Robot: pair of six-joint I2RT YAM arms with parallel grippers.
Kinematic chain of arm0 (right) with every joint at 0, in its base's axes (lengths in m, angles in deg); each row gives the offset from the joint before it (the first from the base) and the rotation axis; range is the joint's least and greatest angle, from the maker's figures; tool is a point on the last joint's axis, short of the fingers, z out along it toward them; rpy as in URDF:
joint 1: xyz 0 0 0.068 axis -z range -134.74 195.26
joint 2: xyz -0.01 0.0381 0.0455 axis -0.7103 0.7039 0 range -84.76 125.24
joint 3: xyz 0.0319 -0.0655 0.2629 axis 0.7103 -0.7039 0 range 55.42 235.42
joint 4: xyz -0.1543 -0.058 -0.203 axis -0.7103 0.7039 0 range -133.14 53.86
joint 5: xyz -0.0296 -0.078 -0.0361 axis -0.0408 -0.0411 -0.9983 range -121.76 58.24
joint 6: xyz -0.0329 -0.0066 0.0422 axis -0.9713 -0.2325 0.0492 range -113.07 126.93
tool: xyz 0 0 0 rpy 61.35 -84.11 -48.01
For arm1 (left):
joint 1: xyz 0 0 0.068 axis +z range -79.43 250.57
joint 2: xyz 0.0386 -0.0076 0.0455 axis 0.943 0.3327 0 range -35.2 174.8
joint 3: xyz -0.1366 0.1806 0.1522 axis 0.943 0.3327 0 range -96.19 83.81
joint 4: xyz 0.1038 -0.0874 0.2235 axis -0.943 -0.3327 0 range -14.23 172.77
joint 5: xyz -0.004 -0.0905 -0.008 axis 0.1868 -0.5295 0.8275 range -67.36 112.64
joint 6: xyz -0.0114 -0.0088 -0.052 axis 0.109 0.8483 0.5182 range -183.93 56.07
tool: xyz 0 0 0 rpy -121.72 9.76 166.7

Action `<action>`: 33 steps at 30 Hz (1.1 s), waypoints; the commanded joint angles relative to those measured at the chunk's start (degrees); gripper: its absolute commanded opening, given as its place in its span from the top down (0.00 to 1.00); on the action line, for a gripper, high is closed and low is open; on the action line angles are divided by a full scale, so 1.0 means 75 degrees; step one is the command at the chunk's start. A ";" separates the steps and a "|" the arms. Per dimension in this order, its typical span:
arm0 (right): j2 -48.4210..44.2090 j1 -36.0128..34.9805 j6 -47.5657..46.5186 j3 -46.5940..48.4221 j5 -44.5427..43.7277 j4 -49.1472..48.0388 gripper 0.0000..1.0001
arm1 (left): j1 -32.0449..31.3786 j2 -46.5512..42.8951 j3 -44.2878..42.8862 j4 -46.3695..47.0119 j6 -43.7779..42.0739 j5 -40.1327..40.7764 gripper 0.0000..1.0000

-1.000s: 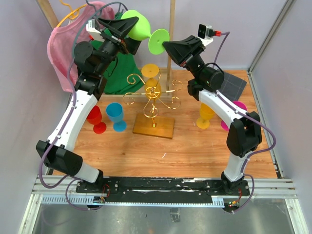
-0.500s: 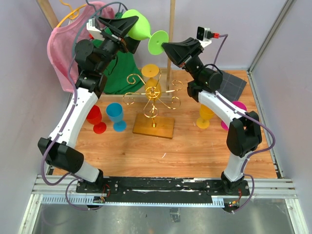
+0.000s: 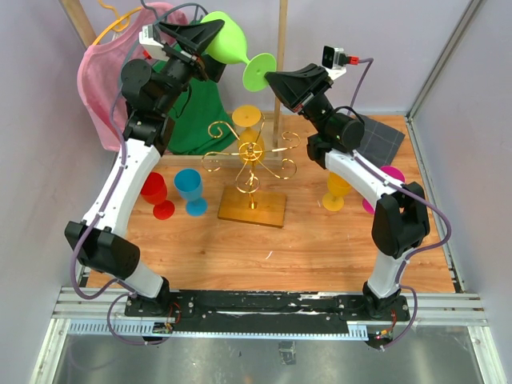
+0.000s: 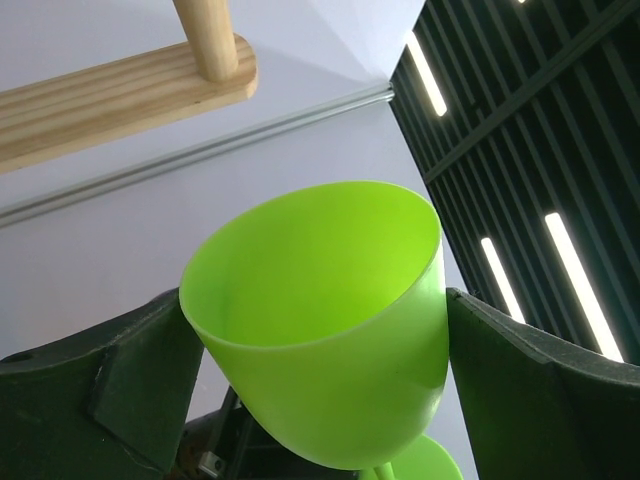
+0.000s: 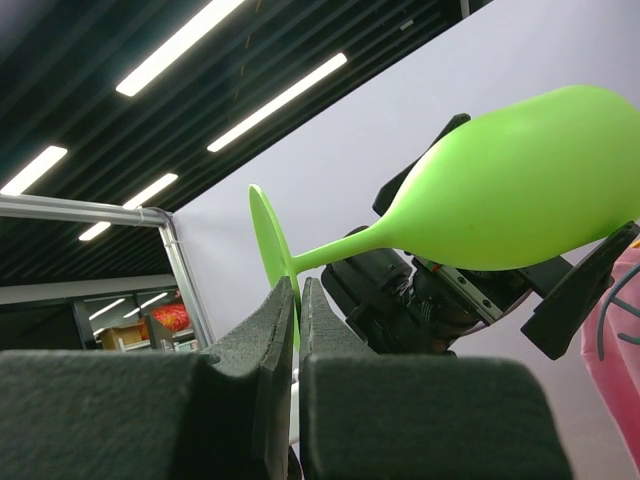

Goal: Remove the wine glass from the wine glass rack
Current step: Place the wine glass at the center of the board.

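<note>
A lime-green wine glass [image 3: 228,42] hangs on its side high above the table, bowl to the left, foot to the right. My right gripper [image 3: 270,78] is shut on the rim of its foot; in the right wrist view the pads [image 5: 275,320] pinch that thin green disc [image 5: 268,245]. My left gripper [image 3: 210,34] stands open, its wide fingers [image 4: 110,390] flanking the bowl [image 4: 320,320] closely on both sides. The gold wire wine glass rack [image 3: 250,156] stands below on its wooden base [image 3: 252,206], with a yellow glass [image 3: 246,118] still in it.
Red [image 3: 156,192] and blue [image 3: 190,190] glasses stand left of the rack, yellow [image 3: 336,190] and magenta [image 3: 386,178] ones to the right. A wooden clothes frame [image 3: 282,48] with pink [image 3: 108,80] and green [image 3: 200,120] garments fills the back. A dark mat [image 3: 382,138] lies back right.
My left gripper has tipped upward and its arm has drawn a little toward the back. The green glass and my right gripper have hardly moved.
</note>
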 commanded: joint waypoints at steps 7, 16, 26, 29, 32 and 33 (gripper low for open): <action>-0.0238 -0.0197 0.0103 -0.0079 0.0355 -0.0374 0.99 | 0.0117 0.0068 -0.0424 0.0463 -0.0037 -0.0064 0.01; -0.0184 -0.0221 0.0143 -0.0189 0.0214 -0.0371 0.99 | 0.0118 0.0056 -0.0432 0.0551 0.0122 -0.0125 0.28; -0.0161 -0.0199 0.0325 -0.0388 -0.0205 -0.0362 0.38 | 0.0117 -0.0053 -0.0289 0.0609 0.0181 -0.0190 0.36; -0.0274 -0.0157 0.0266 -0.0563 -0.0309 -0.0361 0.29 | 0.0120 -0.0065 -0.0294 0.0612 0.0181 -0.0209 0.36; -0.0436 -0.0058 0.0200 -0.0738 -0.0339 -0.0354 0.22 | 0.0146 -0.0073 -0.0312 0.0624 0.0140 -0.0270 0.35; -0.0506 -0.0008 0.0165 -0.0813 -0.0333 -0.0351 0.19 | 0.0157 -0.0066 -0.0316 0.0624 0.0129 -0.0304 0.35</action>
